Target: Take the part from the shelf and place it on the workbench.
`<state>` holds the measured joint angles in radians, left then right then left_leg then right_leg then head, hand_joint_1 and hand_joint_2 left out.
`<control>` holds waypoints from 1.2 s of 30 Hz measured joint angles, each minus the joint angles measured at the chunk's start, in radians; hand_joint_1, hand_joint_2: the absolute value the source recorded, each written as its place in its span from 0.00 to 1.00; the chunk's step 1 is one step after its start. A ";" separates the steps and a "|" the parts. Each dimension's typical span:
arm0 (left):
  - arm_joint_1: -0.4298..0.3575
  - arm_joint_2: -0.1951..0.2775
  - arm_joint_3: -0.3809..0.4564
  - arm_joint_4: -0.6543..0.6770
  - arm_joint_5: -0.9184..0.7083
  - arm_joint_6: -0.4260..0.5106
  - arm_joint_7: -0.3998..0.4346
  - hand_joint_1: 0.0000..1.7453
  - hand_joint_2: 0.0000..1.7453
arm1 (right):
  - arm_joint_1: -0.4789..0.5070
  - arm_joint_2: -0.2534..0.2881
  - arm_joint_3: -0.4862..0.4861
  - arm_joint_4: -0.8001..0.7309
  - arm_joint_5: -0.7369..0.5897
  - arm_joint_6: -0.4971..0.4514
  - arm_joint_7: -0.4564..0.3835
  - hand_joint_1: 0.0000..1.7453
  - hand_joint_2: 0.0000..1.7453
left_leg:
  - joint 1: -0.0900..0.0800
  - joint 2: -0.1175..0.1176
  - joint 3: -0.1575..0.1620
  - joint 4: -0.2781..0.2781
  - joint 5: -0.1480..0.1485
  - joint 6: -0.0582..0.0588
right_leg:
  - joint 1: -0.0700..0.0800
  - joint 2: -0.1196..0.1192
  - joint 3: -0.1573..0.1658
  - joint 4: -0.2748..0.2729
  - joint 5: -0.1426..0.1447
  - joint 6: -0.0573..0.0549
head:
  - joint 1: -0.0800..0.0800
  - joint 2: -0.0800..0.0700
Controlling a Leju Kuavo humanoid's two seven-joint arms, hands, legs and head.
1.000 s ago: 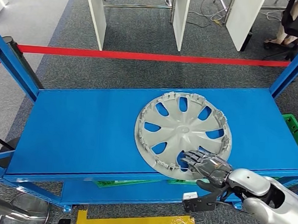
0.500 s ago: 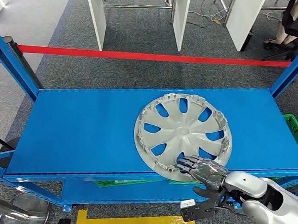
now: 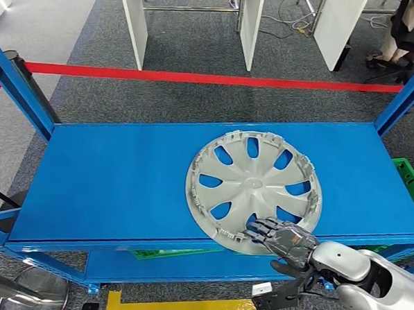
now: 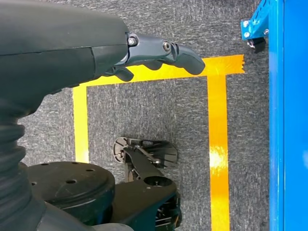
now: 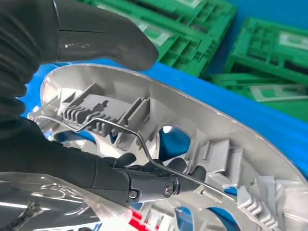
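Grey carpet (image 3: 200,43) covered the floor, crossed by a red tape line (image 3: 198,77) behind a blue steel shelf (image 3: 115,178). White table legs (image 3: 133,23) stood beyond the tape, and a person's feet (image 3: 388,57) showed at the far right corner. Yellow floor tape (image 4: 218,144) marked a box on the carpet beside the shelf's near edge.

On the shelf deck lay the part, a silver wheel cover (image 3: 253,189), inner side up, right of centre, its near rim overhanging the front edge of the deck. Moulded clips and a wire retaining ring (image 5: 145,144) ran round its inner rim. Green plastic crates (image 5: 261,53) sat on the level below.

The right hand (image 3: 282,239) reached in from the lower right to the near rim of the wheel cover. Its dark fingers (image 5: 152,185) lay on the inner face, hooked under the wire ring, with the thick thumb (image 5: 109,41) on the opposite side of the rim; the rim was not yet clamped between them.

The left hand (image 4: 145,53) hung over the carpet near the yellow tape, fingers extended and apart, holding nothing.
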<state>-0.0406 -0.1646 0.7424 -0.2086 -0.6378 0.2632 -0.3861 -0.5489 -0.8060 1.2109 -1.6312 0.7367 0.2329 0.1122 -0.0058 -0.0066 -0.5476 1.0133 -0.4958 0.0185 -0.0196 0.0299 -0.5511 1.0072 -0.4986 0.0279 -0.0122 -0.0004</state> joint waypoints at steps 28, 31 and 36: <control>0.001 -0.006 0.026 0.000 0.012 0.035 0.001 0.00 1.00 | 0.063 0.037 -0.005 0.094 0.355 -0.177 0.088 1.00 1.00 | 0.000 0.000 0.000 0.000 0.000 0.000 | 0.000 0.000 0.000 0.000 0.000 0.000 | 0.000 0.000; 0.000 -0.006 0.032 0.001 0.012 0.039 -0.001 0.00 1.00 | 0.068 0.039 -0.024 0.098 0.372 -0.194 0.081 1.00 1.00 | 0.000 0.000 0.000 0.000 0.000 0.000 | 0.000 0.000 0.000 0.000 0.000 0.000 | 0.000 0.000; 0.000 -0.007 0.042 0.001 0.014 0.040 -0.006 0.00 1.00 | 0.073 0.044 -0.055 0.097 0.349 -0.216 0.065 1.00 1.00 | 0.000 0.000 0.000 0.000 0.000 0.000 | 0.000 0.000 0.000 0.000 0.000 0.000 | 0.000 0.000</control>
<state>-0.0402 -0.1713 0.7844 -0.2079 -0.6240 0.3028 -0.3919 -0.4763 -0.7618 1.1560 -1.5341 1.0862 0.0174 0.1768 -0.0058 -0.0067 -0.5477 1.0133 -0.4958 0.0185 -0.0196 0.0298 -0.5511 1.0072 -0.4986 0.0279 -0.0123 -0.0004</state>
